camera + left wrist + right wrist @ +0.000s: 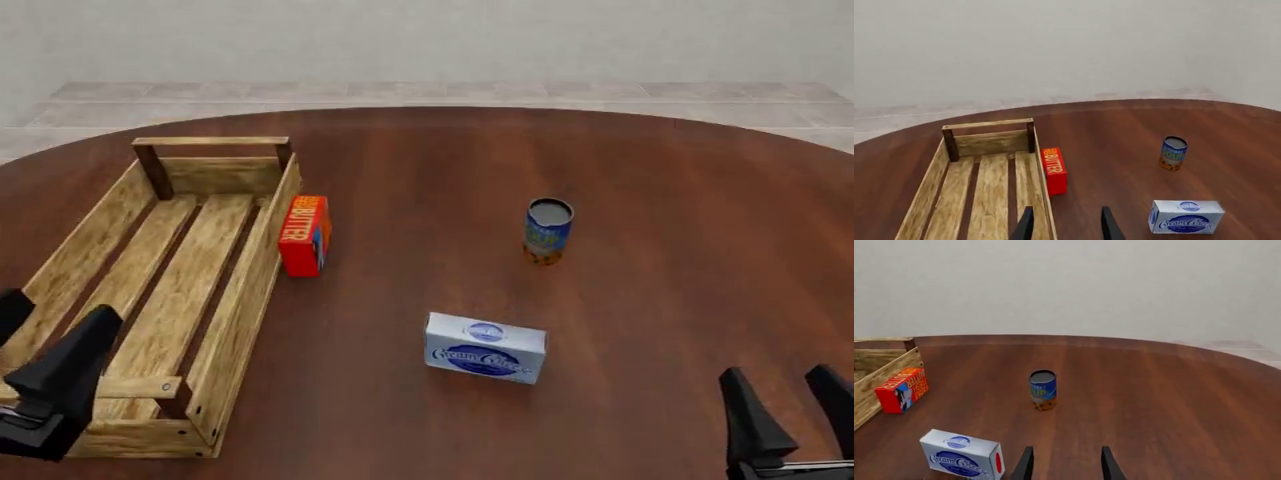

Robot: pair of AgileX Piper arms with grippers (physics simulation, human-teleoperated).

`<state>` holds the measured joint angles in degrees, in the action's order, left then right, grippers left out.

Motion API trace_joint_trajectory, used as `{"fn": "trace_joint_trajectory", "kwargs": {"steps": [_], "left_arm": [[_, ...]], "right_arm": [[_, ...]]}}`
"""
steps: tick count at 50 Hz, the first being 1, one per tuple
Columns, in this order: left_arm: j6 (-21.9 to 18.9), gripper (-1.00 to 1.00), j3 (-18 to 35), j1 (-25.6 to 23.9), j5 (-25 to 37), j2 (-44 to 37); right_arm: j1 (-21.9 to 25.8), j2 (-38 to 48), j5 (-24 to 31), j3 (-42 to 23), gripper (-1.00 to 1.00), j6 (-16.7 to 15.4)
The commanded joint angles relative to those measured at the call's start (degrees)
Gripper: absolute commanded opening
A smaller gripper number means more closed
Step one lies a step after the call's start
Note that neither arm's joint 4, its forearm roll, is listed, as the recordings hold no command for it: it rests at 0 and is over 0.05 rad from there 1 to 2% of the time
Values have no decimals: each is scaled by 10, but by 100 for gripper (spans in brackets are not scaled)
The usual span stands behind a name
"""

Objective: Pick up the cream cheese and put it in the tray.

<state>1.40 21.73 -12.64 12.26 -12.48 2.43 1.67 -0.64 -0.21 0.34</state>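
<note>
The cream cheese (486, 347) is a pale blue-white box with a dark blue oval logo, lying on the table in front of centre. It also shows in the left wrist view (1185, 216) and the right wrist view (961, 454). The tray (246, 290), a light-wood slatted crate, stands at the left; its far end shows in the left wrist view (989, 134). My left gripper (43, 345) is open and empty above the tray's near end. My right gripper (795, 400) is open and empty at the near right, well to the right of the cream cheese.
A red-orange butter box (304, 235) stands against the tray's right side. A blue can (547, 230) stands upright beyond the cream cheese. The round dark-wood table (667, 160) ends at a pale floor and wall behind.
</note>
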Motion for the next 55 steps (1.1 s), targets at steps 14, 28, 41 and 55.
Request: {"fn": "trace_joint_trajectory", "kwargs": {"steps": [14, 28, 41, 55], "left_arm": [[-18, 100, 96, -148, -57, -221], [-35, 100, 153, -215, -103, -356], [-80, 100, 196, -254, -132, -445], [-104, 100, 292, -290, -81, -528]], "right_arm": [[8, 22, -12, 0, 100, 3], [14, 24, -13, 0, 100, 3], [19, 27, -15, 1, 100, 8], [21, 28, -16, 1, 100, 11]]}}
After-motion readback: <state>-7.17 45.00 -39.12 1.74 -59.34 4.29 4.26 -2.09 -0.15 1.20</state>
